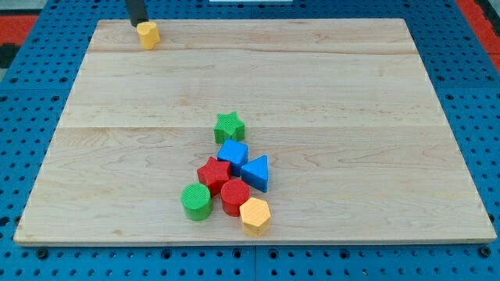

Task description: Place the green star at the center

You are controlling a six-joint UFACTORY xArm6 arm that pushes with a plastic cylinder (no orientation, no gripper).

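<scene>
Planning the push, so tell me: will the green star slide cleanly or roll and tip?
The green star sits flat and low, so it probably slides, not rolls. Its points may make it spin. It touches the blue cube, which could snag it.

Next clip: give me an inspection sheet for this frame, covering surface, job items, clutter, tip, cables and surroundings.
Surface: wooden board, flat, pale planks.
Job's things: green star, near the middle, at the top of a cluster, beside the blue cube.
Clutter: red star, blue triangle, green cylinder, red cylinder, yellow hexagon; yellow block alone at the view's top left.
Pincer: none; my tip sits just behind the yellow block, far from the green star.
Cables: nothing seen.
Surroundings: blue pegboard; red patches at the top corners.
</scene>
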